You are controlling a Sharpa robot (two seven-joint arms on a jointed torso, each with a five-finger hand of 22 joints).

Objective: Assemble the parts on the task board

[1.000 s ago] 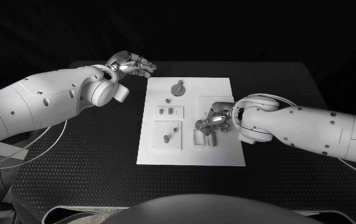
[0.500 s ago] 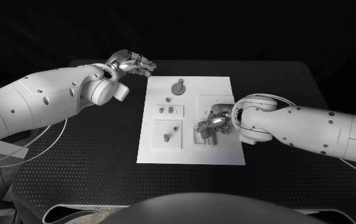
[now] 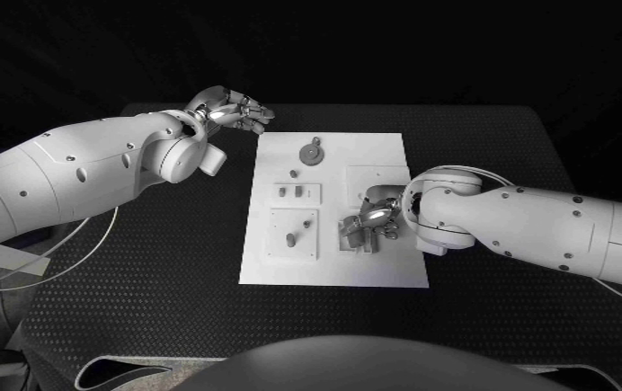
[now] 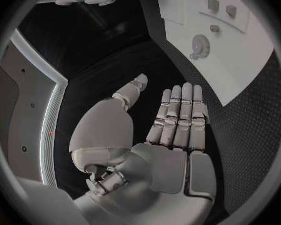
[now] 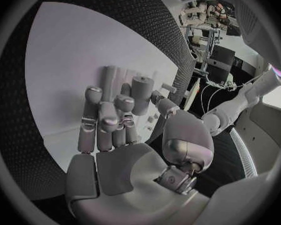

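Observation:
The white task board (image 3: 389, 162) lies in the middle of the black table. A round gear-like part (image 3: 311, 151) sits near its far edge, with small grey parts (image 3: 290, 193) and a raised square plate (image 3: 294, 234) nearer me. My right hand (image 3: 369, 220) hovers low over the board's right side, above a slotted fixture (image 3: 352, 240). In the right wrist view its thumb and a curled finger pinch a short grey cylinder part (image 5: 141, 91). My left hand (image 3: 231, 112) hangs beyond the board's far left corner, fingers straight and together (image 4: 178, 120), holding nothing.
Black textured table (image 3: 155, 256) surrounds the board on all sides. The left wrist view shows the board (image 4: 240, 70) with the gear-like part (image 4: 200, 46) and two small blocks (image 4: 222, 7). A cable (image 3: 58, 274) loops at the table's left edge.
My right hand has slid a little toward me along the board's right side, over the slotted fixture. The left hand has barely moved.

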